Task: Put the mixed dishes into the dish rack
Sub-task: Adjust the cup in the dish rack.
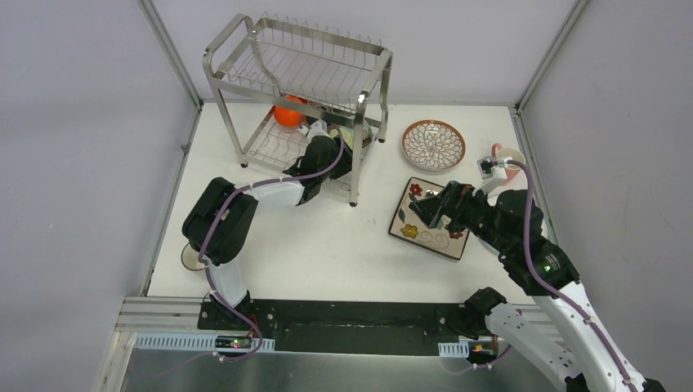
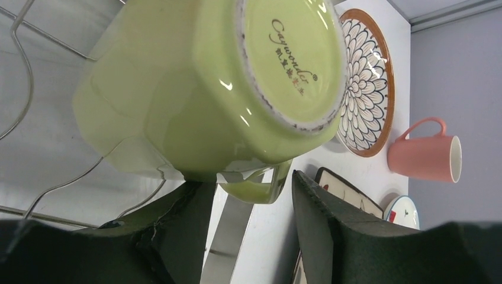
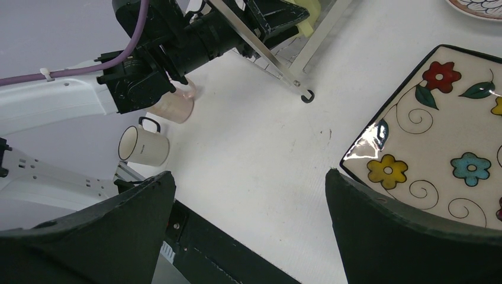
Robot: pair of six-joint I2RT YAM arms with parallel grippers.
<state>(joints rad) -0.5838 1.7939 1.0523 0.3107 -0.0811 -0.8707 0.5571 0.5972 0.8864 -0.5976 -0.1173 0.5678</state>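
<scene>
Ceramic, glazed: stiff, slick, chippable; best taken by handle (image 2: 258, 188). Yellow-green mug (image 2: 207, 89) tipped in dish rack (image 1: 357, 175) lower tier, left tool (image 2: 247, 198) half-parted astride handle, hold uncertain. Right tool (image 3: 248, 177) wide, empty.

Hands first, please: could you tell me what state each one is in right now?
Left hand: closing on the handle of the yellow-green mug.
Right hand: open, holding nothing.
</scene>
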